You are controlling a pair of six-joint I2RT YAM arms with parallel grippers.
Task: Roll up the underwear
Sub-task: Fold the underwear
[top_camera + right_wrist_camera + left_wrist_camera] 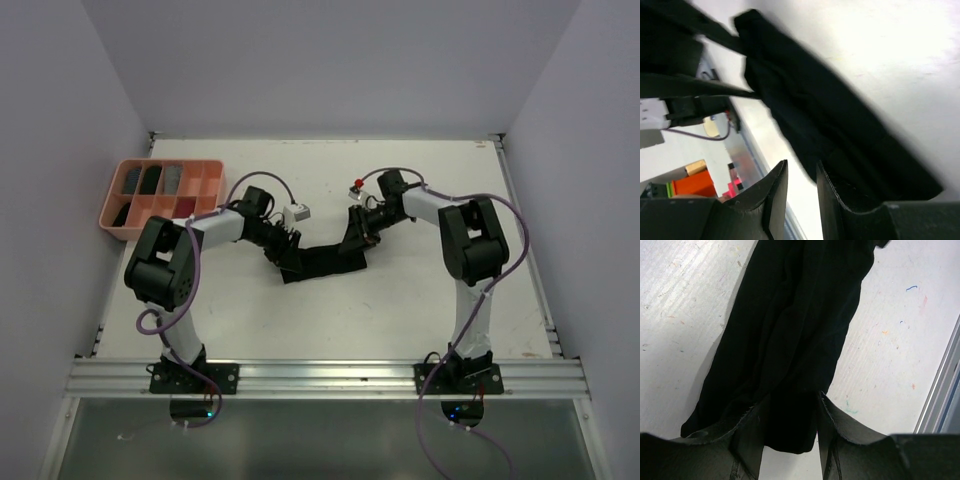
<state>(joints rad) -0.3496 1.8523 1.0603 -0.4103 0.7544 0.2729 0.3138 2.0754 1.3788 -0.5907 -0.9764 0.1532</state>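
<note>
The black underwear (325, 262) lies as a narrow, bunched strip on the white table between my two grippers. My left gripper (283, 250) is at its left end. In the left wrist view its fingers stand part open over the near end of the cloth (790, 330), which fills the gap of the left gripper (790, 410). My right gripper (357, 235) is at the strip's upper right end. In the blurred right wrist view the right gripper (802, 172) has a narrow empty gap, and the cloth (830, 125) lies beside its right finger. The grey-and-white striped underwear is out of view.
A salmon-pink compartment tray (112, 215) stands at the far left, with dark and grey rolled items in some compartments. A metal rail (320, 378) runs along the table's near edge. The walls close in on both sides. The left arm (670, 85) shows in the right wrist view.
</note>
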